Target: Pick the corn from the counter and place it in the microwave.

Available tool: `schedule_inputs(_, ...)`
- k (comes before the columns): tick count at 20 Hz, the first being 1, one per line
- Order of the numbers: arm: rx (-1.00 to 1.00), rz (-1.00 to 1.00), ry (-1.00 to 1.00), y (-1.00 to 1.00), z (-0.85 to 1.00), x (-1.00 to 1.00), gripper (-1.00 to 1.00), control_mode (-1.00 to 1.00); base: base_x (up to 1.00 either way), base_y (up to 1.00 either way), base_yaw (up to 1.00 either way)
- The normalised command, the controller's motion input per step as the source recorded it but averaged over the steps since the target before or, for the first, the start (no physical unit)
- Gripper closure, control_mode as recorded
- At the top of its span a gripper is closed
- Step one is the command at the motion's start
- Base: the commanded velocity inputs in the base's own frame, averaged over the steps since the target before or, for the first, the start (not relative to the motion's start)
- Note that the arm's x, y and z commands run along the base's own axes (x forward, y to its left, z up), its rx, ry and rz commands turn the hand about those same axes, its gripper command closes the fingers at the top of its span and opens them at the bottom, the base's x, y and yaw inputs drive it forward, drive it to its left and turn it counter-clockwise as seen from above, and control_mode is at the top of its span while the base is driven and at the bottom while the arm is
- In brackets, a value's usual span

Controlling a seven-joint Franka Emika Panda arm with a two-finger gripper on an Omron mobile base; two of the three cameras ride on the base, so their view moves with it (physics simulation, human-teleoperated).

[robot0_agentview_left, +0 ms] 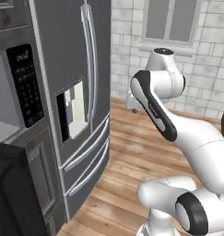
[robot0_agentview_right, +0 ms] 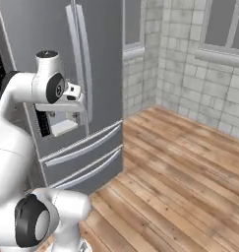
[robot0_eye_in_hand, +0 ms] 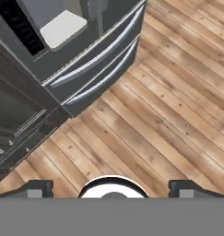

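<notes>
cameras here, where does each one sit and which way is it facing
Left base view: behind the arm on its left, facing the fridge and the microwave; the arm rises from lower right.
Right base view: behind the arm on its right, facing the fridge, wood floor and tiled wall; the arm rises from lower left.
Hand view: on the hand, looking down at the floor and fridge drawers; the open fingers sit at the bottom.
All three share the fridge.
</notes>
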Motion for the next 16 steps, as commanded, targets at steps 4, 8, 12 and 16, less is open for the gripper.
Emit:
schedule_inputs(4, 0.0, 0.0, 0.0, 0.0, 0.0, 0.0, -1.0, 1.0, 0.0, 0.0, -0.94)
schedule_inputs(8, 0.0, 0.0, 0.0, 0.0, 0.0, 0.0, -1.0, 1.0, 0.0, 0.0, -0.92)
schedule_inputs(12, 0.0, 0.0, 0.0, 0.0, 0.0, 0.0, -1.0, 1.0, 0.0, 0.0, -0.91)
schedule_inputs(16, 0.0, 0.0, 0.0, 0.0, 0.0, 0.0, -1.0, 1.0, 0.0, 0.0, -0.91)
